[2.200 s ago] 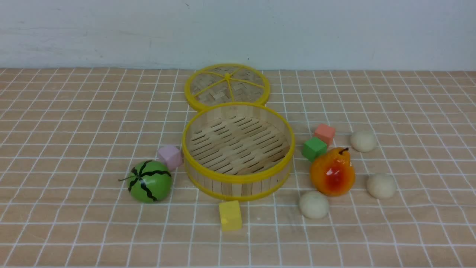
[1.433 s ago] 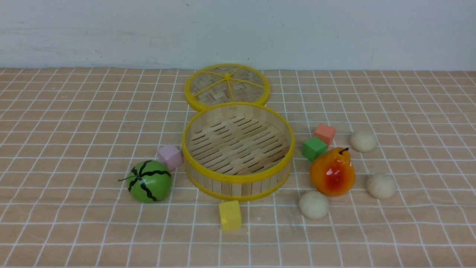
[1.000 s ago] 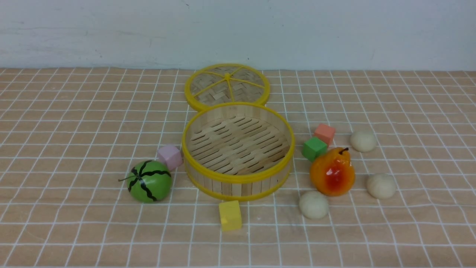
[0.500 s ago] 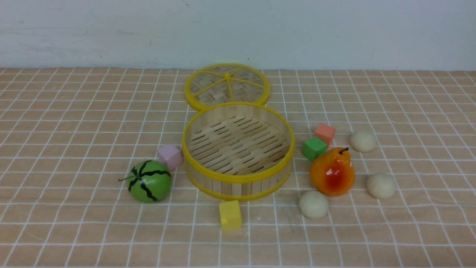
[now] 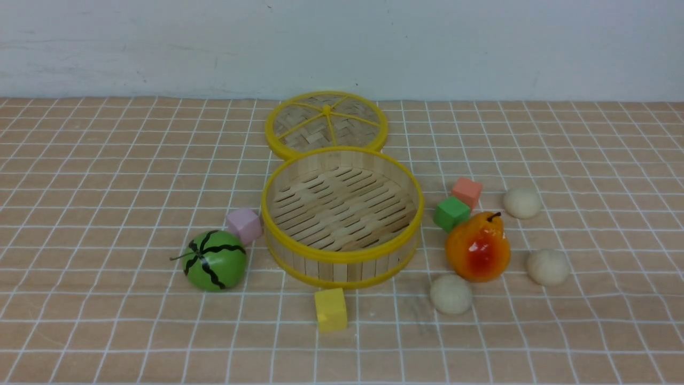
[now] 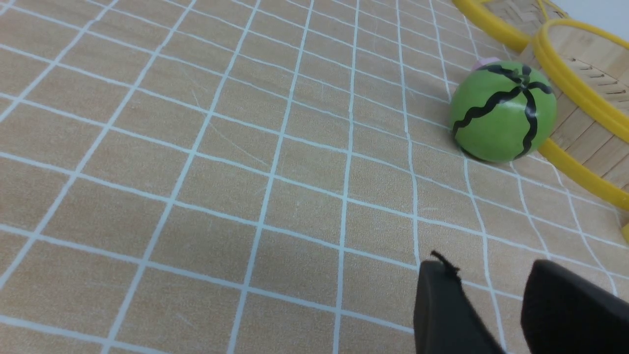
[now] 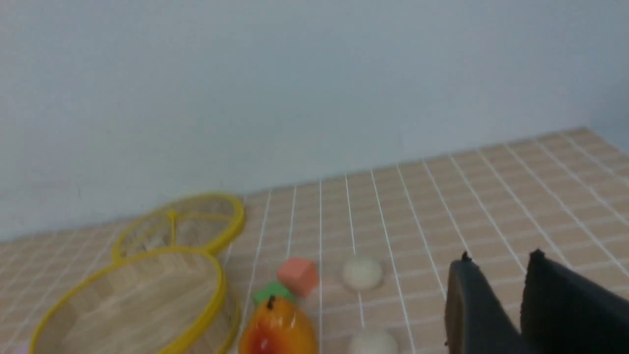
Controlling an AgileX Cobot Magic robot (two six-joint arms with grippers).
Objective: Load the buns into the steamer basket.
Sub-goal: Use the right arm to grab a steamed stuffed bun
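Three cream-white buns lie on the cloth to the right of the steamer basket: one far, one right, one near. The basket holds nothing. Neither gripper shows in the front view. My right gripper is empty, its fingers slightly apart, and sits to the right of two buns. My left gripper is empty with a small gap between its fingers. It hovers low over the cloth near the watermelon ball, beside the basket.
The woven lid lies behind the basket. An orange-red pear stands among the buns, with a green cube and an orange cube behind it. A yellow cube, a pink cube and the watermelon ball sit around the basket.
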